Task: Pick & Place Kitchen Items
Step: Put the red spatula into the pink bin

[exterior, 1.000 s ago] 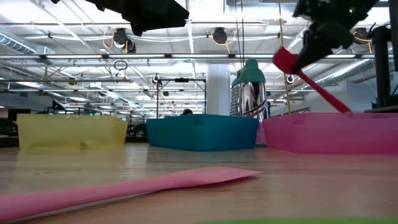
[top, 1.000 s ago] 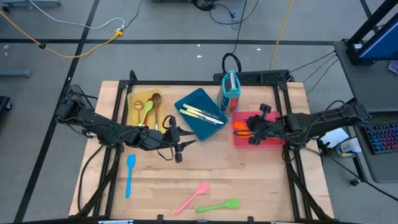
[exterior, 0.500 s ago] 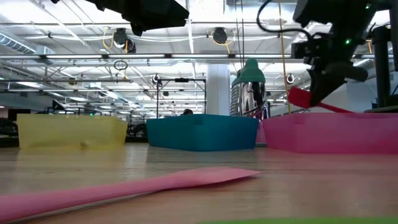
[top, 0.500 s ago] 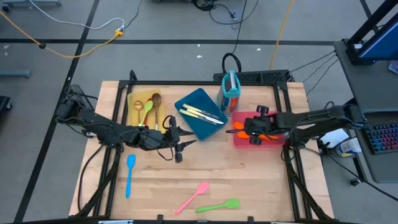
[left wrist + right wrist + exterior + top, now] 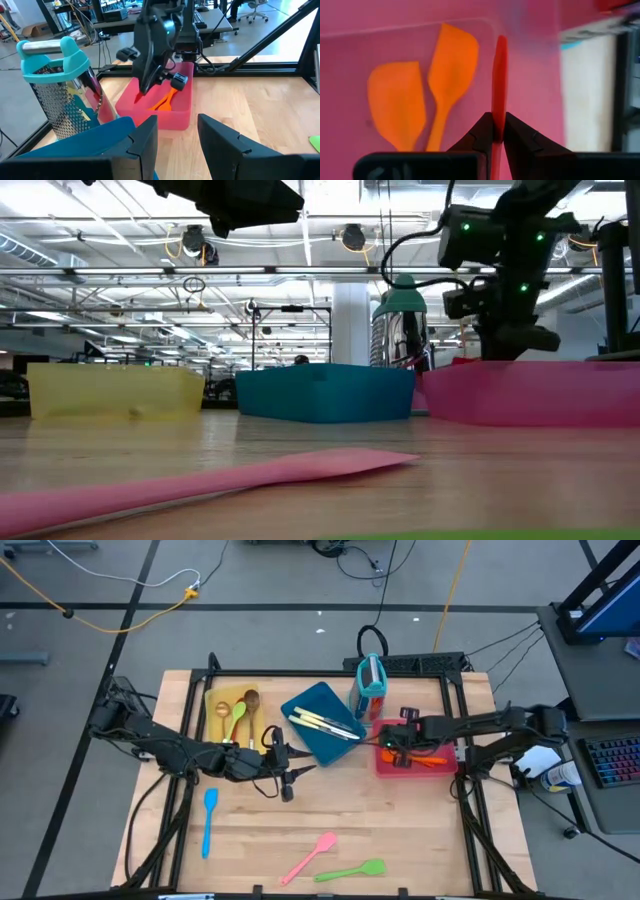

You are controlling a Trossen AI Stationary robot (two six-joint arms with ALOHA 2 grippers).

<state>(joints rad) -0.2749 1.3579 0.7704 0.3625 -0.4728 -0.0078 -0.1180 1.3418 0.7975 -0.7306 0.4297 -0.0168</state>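
Note:
My right gripper [image 5: 393,747] is low inside the red tray [image 5: 440,768], shut on a red utensil [image 5: 499,75] that shows edge-on. Two orange spatulas [image 5: 397,102] lie flat on the tray floor beside it. My left gripper [image 5: 290,772] hovers open above the table, in front of the yellow tray [image 5: 212,700] and the blue tray [image 5: 335,745]. A blue spatula [image 5: 208,820], a pink one [image 5: 310,857] and a green one [image 5: 352,871] lie flat on the wood. A wooden spoon and a green spoon [image 5: 237,715] lie in the yellow tray, and cream-handled knives [image 5: 322,722] in the blue one. My right gripper pinches the red utensil [image 5: 498,127] between its two fingers [image 5: 482,132], which point down into the red tray from above. The utensil's thin edge sticks out past the fingertips over the tray floor. I cannot tell which part the fingers hold, or whether it touches the floor.
The upright teal-handled grater [image 5: 371,688] stands just beyond the red tray, close to the right arm. Black frame rails [image 5: 470,790] run along the table's sides. Bare wood lies between the left gripper and the utensils near the front edge.
My right gripper has moved down and toward the table's left, into the red tray. The red utensil, held high and slanting a second ago, has sunk with it to the level of the tray's rim. The gripper has stayed shut on it.

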